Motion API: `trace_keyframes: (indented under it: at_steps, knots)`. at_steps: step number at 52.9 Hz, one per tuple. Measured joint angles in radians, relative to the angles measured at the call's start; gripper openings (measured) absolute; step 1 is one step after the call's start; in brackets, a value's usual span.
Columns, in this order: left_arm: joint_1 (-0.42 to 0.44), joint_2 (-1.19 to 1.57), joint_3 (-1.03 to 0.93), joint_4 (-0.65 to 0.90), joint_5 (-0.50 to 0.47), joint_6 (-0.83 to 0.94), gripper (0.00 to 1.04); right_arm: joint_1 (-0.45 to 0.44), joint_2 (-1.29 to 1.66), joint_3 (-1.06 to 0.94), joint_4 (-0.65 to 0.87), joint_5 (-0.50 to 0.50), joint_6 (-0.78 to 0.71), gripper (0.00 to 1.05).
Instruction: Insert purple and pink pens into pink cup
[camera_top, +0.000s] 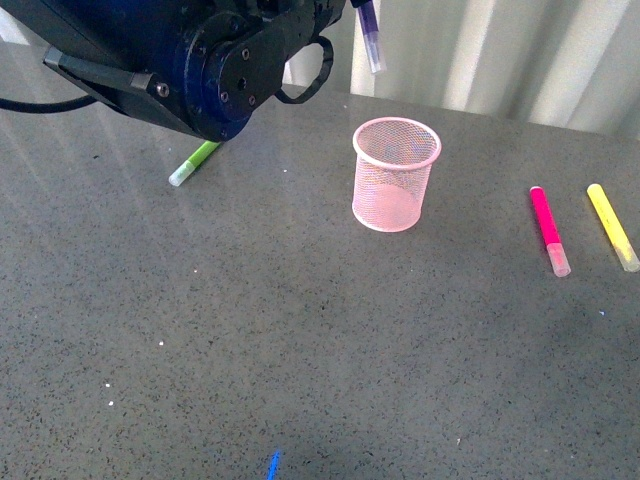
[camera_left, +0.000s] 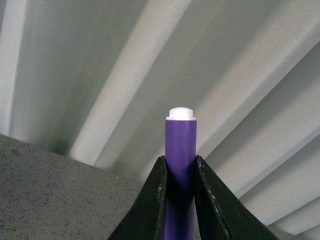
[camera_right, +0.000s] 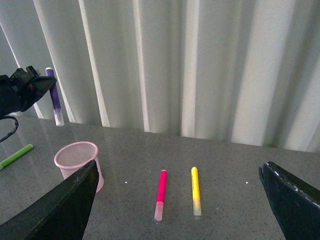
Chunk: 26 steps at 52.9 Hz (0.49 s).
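Observation:
The pink cup (camera_top: 396, 172) stands upright and empty on the grey table; it also shows in the right wrist view (camera_right: 76, 158). My left gripper (camera_left: 179, 165) is shut on the purple pen (camera_top: 370, 35), holding it nearly upright, clear cap down, high above and behind the cup; the pen also shows in the left wrist view (camera_left: 180, 150) and the right wrist view (camera_right: 55, 97). The pink pen (camera_top: 548, 229) lies on the table right of the cup, also seen in the right wrist view (camera_right: 160, 194). My right gripper (camera_right: 177, 200) is open and empty above the table.
A yellow marker (camera_top: 612, 226) lies just right of the pink pen. A lime green marker (camera_top: 193, 163) lies left of the cup, partly under my left arm (camera_top: 190, 60). A white pleated curtain (camera_top: 500, 50) hangs behind the table.

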Motion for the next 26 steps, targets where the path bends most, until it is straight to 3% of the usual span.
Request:
trace_keyframes:
  at_steps: [26]
  knots:
    - [-0.060,0.080,-0.019,0.083,-0.038,-0.084,0.12,0.000,0.000,0.000,0.000,0.000,0.000,0.98]
